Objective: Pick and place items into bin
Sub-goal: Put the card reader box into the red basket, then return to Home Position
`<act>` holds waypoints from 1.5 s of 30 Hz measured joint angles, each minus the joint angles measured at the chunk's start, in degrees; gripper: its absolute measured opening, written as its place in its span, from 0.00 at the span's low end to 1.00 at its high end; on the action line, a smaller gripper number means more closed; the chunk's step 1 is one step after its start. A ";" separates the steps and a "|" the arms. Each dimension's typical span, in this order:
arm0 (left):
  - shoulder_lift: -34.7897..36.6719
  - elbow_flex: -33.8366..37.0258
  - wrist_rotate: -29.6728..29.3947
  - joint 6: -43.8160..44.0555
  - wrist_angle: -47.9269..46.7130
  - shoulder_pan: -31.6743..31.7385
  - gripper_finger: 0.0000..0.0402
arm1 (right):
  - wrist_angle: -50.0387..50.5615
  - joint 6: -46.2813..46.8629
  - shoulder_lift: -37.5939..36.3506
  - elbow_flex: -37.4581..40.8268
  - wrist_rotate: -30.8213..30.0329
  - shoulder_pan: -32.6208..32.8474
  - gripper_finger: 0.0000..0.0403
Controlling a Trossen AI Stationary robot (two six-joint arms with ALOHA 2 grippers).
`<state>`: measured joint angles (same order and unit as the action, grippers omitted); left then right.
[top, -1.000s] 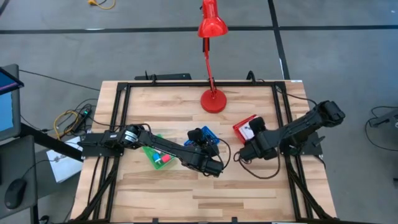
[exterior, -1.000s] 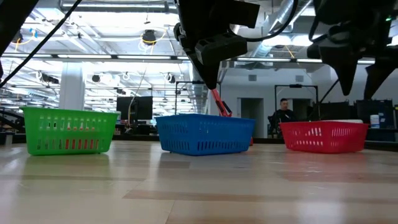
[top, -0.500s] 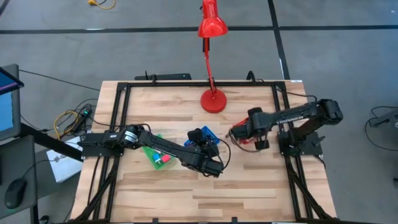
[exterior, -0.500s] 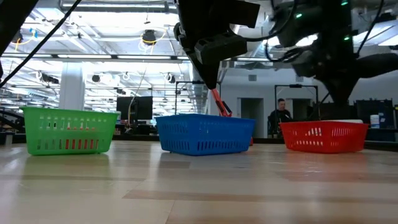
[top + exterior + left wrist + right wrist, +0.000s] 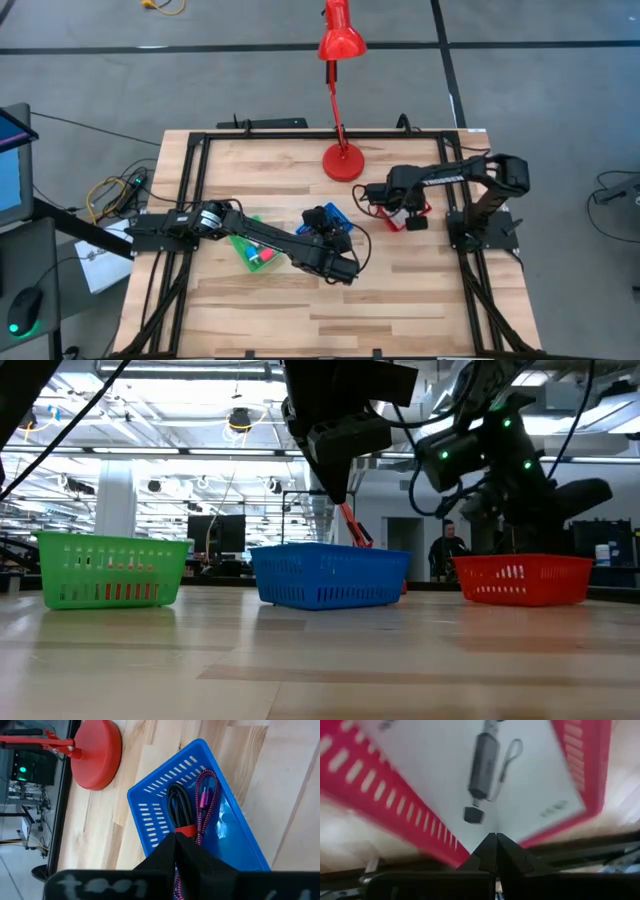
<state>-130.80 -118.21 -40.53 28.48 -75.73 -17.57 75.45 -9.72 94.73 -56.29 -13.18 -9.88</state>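
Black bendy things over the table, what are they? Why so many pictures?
They are two robot arms, each ending in two fingers for picking things up. One picture looks down from above, one looks level across the wooden table, and two come from cameras on the arms' wrists. On it stand a green plastic basket, a blue plastic basket, a red plastic basket and a red desk lamp. The left arm's fingers are shut above the blue basket, which holds a black cable and a pink braided cord. The right arm's fingers are shut over the red basket, where a white printed packet lies. I cannot see either holding anything.
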 joint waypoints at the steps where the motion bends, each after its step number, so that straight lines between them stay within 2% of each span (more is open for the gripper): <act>1: 0.00 0.00 0.00 -0.27 -0.10 0.01 0.00 | -1.09 -1.04 0.58 0.00 -0.04 -0.09 0.00; 7: 0.00 0.00 -2.05 0.17 -3.58 0.01 0.00 | -6.44 -4.14 3.38 0.00 1.25 0.61 0.00; 14: 0.00 0.00 -6.05 3.14 -14.02 0.03 0.00 | 1.68 -2.14 0.90 -3.47 1.16 3.89 0.00; 17: 0.74 0.06 -5.66 1.65 -14.27 -0.12 0.00 | 5.68 0.02 -3.63 -7.11 1.22 5.56 0.00; 19: 2.79 0.09 -4.30 -2.14 -14.55 -0.67 0.00 | 6.47 1.98 -7.97 -9.69 1.28 6.51 0.00; 21: 5.72 0.04 -5.56 -2.41 -14.70 -1.26 0.00 | 5.77 4.66 -13.29 -11.94 1.30 7.32 0.00; 26: 18.22 3.17 -6.87 -3.97 -14.46 -2.27 0.00 | -5.40 9.20 -28.84 -13.11 1.30 10.34 0.00; 29: 29.85 11.19 -6.34 -2.42 -14.49 -2.02 0.00 | -13.31 10.89 -37.79 -11.95 1.36 12.32 0.00; 32: 42.92 20.99 -2.13 4.26 -14.42 -1.65 0.00 | -20.90 11.23 -45.94 -9.23 1.32 14.67 0.00; 35: 55.75 32.09 -0.39 7.44 -12.52 -2.65 0.00 | -29.28 11.24 -52.64 -4.40 1.34 17.27 0.00; 37: 63.97 40.70 0.49 7.51 -7.66 -4.06 0.00 | -35.21 11.23 -56.64 0.93 1.34 18.92 0.00; 40: 76.55 55.04 3.65 3.73 8.18 -6.65 0.00 | -43.29 10.97 -62.91 10.81 1.32 21.64 0.00; 45: 93.86 78.43 10.52 -11.20 43.17 -10.85 0.00 | -56.83 10.77 -70.28 27.27 1.25 25.08 0.00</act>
<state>-36.95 -39.79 -30.01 17.28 -32.56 -28.42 18.63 1.04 24.45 -29.03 -11.93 15.20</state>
